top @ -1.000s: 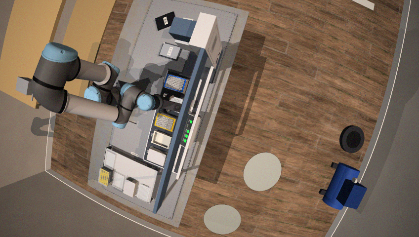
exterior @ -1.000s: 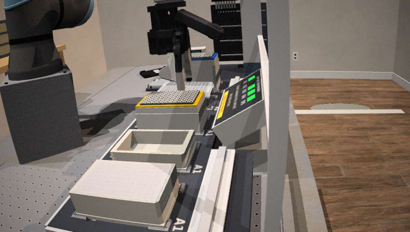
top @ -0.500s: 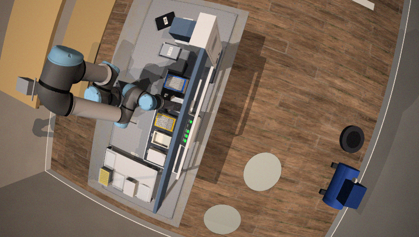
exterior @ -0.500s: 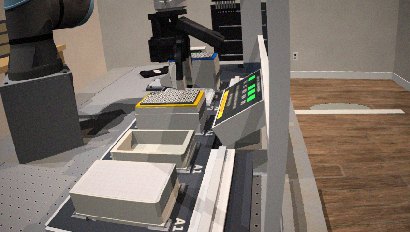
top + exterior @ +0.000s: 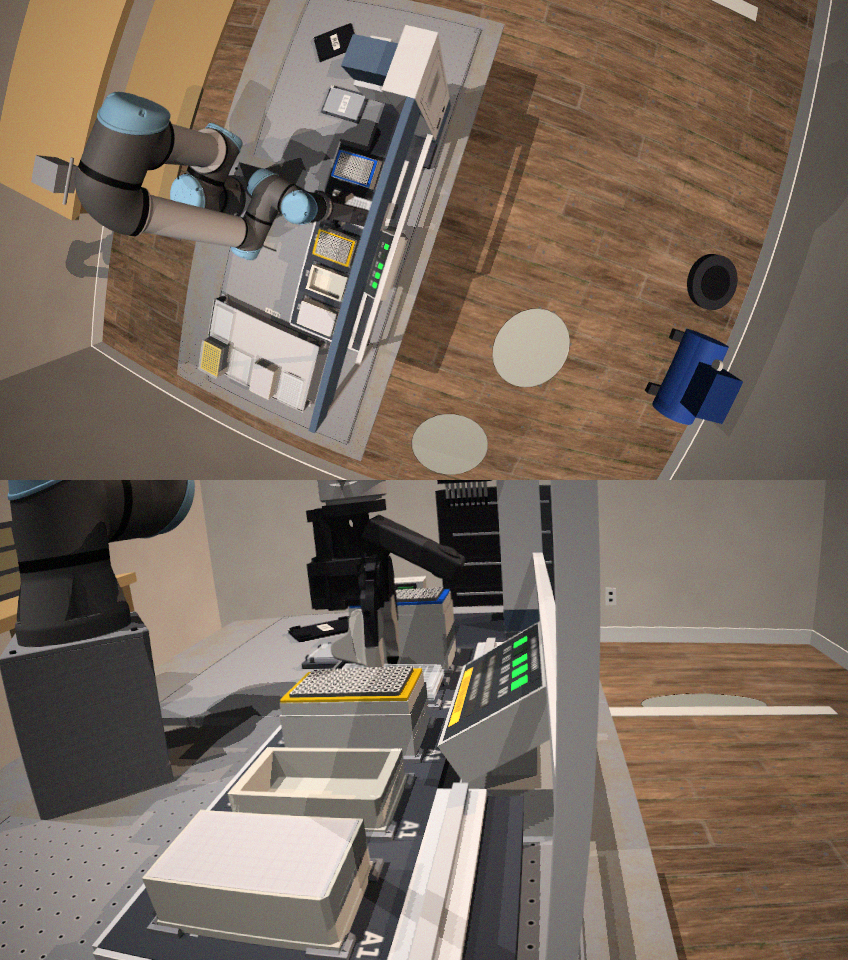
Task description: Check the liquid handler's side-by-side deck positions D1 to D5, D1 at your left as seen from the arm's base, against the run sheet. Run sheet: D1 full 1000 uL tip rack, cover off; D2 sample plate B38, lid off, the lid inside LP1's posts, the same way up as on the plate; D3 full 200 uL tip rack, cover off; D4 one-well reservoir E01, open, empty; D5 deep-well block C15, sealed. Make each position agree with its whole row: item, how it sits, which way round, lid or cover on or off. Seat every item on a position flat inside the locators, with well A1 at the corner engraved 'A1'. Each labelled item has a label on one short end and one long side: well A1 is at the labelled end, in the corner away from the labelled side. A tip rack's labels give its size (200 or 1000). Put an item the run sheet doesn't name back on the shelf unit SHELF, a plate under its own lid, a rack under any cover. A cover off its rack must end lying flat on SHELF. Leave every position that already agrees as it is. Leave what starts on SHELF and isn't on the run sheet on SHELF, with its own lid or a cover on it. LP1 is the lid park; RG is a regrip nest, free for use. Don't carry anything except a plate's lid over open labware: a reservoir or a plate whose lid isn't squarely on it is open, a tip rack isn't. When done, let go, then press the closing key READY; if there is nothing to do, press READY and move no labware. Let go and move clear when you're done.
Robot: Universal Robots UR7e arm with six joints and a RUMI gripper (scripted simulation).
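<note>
My gripper (image 5: 352, 206) (image 5: 373, 649) reaches down at the second deck position and is shut on a white sample plate (image 5: 360, 202) (image 5: 430, 672). The plate sits low at the deck, mostly hidden behind the rack in the exterior view. I cannot tell whether it rests flat in the locators. A blue-rimmed tip rack (image 5: 355, 168) (image 5: 420, 596) stands uncovered on the position beyond it. On the near side stand a yellow-rimmed tip rack (image 5: 335, 246) (image 5: 351, 683), an open, empty reservoir (image 5: 326, 281) (image 5: 321, 776) and a sealed deep-well block (image 5: 316, 316) (image 5: 255, 860).
A flat grey lid-like piece (image 5: 343, 104) and a black pad (image 5: 333, 41) lie on the table past the deck. The shelf unit (image 5: 270, 344) holds a yellow rack (image 5: 212, 356) and several white items. The slanted key panel (image 5: 496, 679) and tall gantry post (image 5: 574, 717) flank the deck.
</note>
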